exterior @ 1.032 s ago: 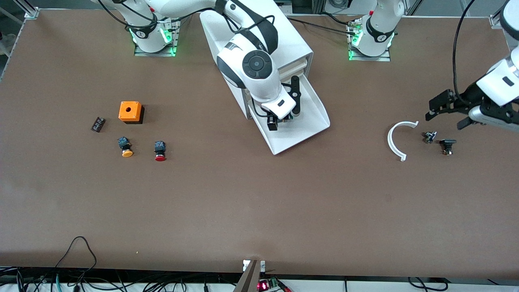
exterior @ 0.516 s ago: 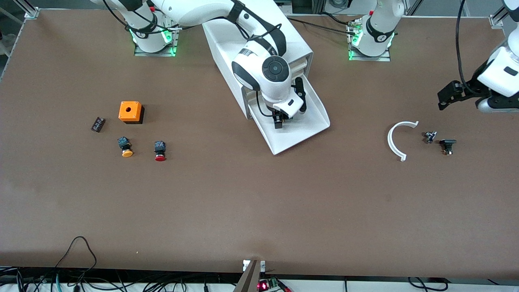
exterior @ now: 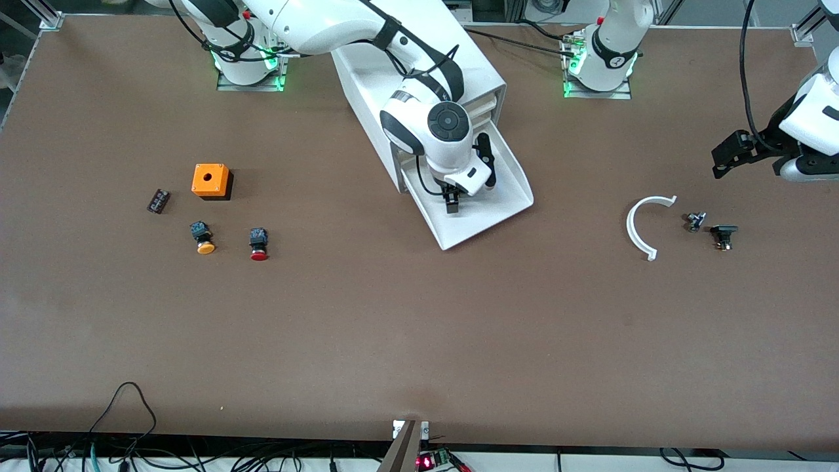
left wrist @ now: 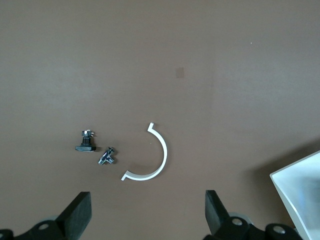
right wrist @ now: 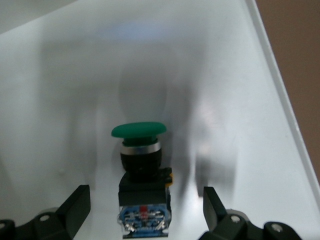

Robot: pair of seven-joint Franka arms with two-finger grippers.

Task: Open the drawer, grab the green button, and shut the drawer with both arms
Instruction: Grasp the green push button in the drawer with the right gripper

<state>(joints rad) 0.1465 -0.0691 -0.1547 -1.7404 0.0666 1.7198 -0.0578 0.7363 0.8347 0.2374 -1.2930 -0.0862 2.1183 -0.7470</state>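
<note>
The button lies in the open drawer, right between the spread fingers of the right gripper. Its green cap points away from the wrist. The left gripper, also spread, waits well apart from the drawer.

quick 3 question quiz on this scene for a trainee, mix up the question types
1. True or false: the drawer is pulled out.
2. The green button lies: A) on the table, B) in the drawer, C) on the orange box.
3. Fill in: the right gripper has its fingers ____ on either side of the button.

Key: 1 true. 2 B. 3 open. The left gripper waits open above the white arc.
</note>
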